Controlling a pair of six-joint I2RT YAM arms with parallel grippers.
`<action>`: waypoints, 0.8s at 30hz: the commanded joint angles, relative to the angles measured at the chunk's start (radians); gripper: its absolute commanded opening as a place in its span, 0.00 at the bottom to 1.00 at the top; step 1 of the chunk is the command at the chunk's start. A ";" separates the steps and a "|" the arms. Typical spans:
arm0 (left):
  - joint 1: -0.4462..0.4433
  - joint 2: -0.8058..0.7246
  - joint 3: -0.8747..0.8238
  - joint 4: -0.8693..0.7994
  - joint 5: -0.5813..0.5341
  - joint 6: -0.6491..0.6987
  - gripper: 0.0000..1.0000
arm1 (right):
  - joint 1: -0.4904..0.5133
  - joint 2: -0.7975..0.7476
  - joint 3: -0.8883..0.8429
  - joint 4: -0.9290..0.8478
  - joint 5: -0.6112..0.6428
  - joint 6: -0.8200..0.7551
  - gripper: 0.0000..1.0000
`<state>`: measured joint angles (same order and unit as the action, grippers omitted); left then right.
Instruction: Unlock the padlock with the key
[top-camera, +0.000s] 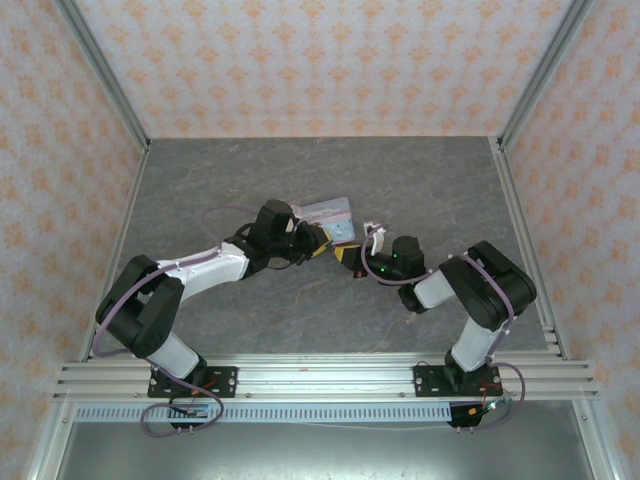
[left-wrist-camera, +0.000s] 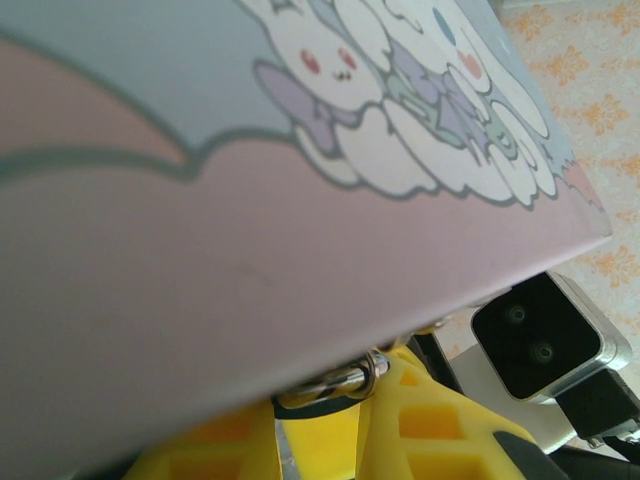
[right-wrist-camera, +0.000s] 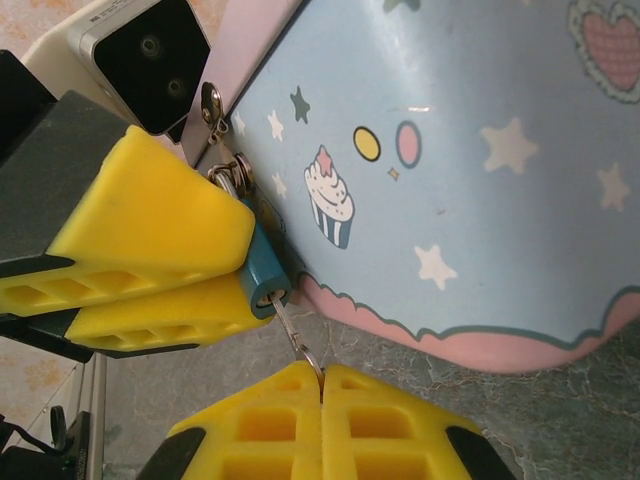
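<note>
In the right wrist view, the left hand (right-wrist-camera: 248, 268) comes in from the left edge. Its two blocky yellow fingers (right-wrist-camera: 150, 215), ribbed with square hollows, are clamped on the padlock (right-wrist-camera: 268, 272). The padlock is a small body with a smooth teal-blue finish. Its long axis slants from upper left to lower right, with the silvery shackle (right-wrist-camera: 236, 176) at the upper end. There the shackle hooks into a fitting on the tin's edge, though the exact link is hard to make out. The padlock's flat lower face points down and to the right, toward the right hand.

The key (right-wrist-camera: 296, 335) enters that lower face. It is thin, pale metal, lying nearly in line with the padlock's axis, with its looped end lowest. How deep it sits I cannot tell.

The right hand (right-wrist-camera: 322, 395) has its yellow fingers pressed together on the key's loop.

Further right is the tin (right-wrist-camera: 480, 200), glossy light blue with stars, a cupcake print and a pink scalloped border. It is tilted above the grey, stone-patterned desk (right-wrist-camera: 560, 410).
</note>
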<state>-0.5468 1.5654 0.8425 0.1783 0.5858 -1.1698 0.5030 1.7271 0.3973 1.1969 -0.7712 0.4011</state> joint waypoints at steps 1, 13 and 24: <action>-0.022 -0.037 0.013 -0.029 0.062 0.058 0.12 | 0.006 -0.012 0.038 0.081 -0.006 -0.003 0.00; -0.022 -0.025 0.035 -0.121 0.063 0.156 0.12 | 0.007 -0.038 0.052 0.047 -0.025 -0.012 0.00; -0.024 0.010 0.025 -0.111 0.056 0.162 0.12 | 0.007 -0.044 0.097 0.070 -0.040 0.017 0.00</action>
<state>-0.5468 1.5639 0.8520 0.1104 0.5835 -1.0454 0.5095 1.7214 0.4255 1.1362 -0.8036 0.4091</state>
